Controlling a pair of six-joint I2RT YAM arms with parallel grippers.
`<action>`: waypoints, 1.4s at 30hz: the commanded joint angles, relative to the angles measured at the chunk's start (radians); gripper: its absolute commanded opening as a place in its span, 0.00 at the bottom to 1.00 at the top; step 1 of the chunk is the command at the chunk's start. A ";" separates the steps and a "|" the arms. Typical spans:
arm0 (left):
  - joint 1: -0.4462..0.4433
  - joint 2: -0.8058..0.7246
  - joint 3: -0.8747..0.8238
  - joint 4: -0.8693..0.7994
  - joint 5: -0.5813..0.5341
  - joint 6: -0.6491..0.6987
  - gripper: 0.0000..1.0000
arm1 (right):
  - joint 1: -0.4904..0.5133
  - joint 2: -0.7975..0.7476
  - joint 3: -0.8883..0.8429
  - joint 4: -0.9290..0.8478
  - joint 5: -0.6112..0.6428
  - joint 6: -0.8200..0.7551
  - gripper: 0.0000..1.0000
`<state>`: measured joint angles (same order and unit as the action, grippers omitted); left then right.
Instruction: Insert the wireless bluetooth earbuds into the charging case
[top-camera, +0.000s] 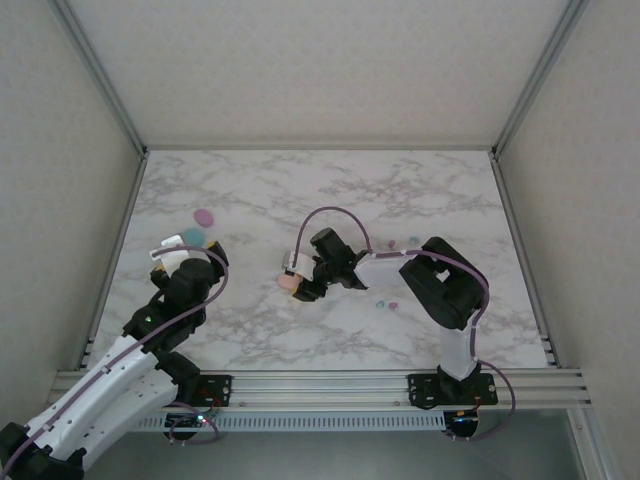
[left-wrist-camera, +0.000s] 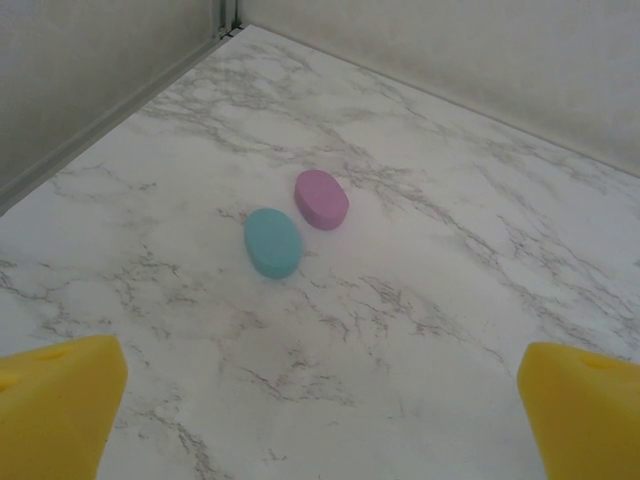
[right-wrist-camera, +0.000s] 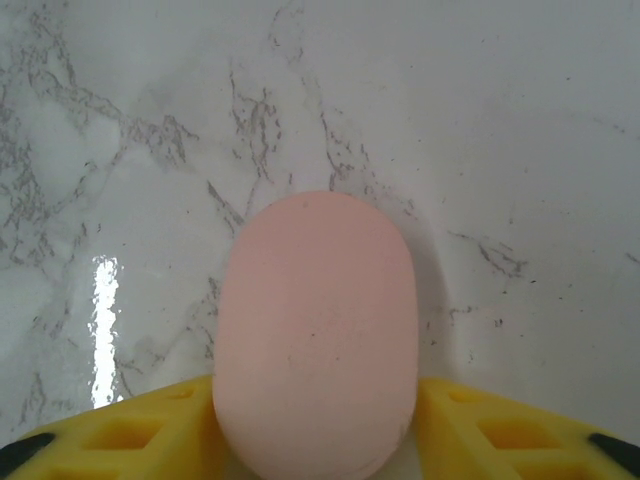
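A pink oval charging case (right-wrist-camera: 315, 320) lies on the marble table (top-camera: 330, 190), closed, between the yellow fingers (right-wrist-camera: 490, 425) of my right gripper (right-wrist-camera: 315, 425), which do not yet press on its sides. From above, that pink case (top-camera: 289, 283) sits left of centre at the right gripper (top-camera: 296, 279). Tiny earbuds lie on the table to the right: a teal one (top-camera: 380, 303) beside a purple one (top-camera: 393, 305), and a pink one (top-camera: 390, 243) farther back. My left gripper (left-wrist-camera: 320, 410) hangs open over bare marble.
A teal case (left-wrist-camera: 272, 242) and a purple case (left-wrist-camera: 321, 199) lie closed side by side ahead of the left gripper, near the left wall (top-camera: 125, 230). Another small bud (top-camera: 413, 240) lies near the pink one. Metal rails edge the table.
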<state>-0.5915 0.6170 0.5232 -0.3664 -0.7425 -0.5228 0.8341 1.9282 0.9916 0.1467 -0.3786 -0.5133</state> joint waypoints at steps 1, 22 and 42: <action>0.010 -0.003 -0.006 0.002 -0.024 -0.001 1.00 | 0.010 0.008 0.015 0.011 -0.017 -0.010 0.51; 0.013 0.013 0.037 0.135 0.275 0.285 1.00 | -0.043 -0.183 0.004 -0.029 -0.156 0.047 0.33; 0.233 0.473 0.512 0.161 1.579 0.912 0.79 | -0.300 -0.447 0.394 -0.658 -0.564 -0.140 0.33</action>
<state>-0.3664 1.0451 0.9352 -0.1425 0.5564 0.2840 0.5346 1.5055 1.3605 -0.4461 -0.9001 -0.6155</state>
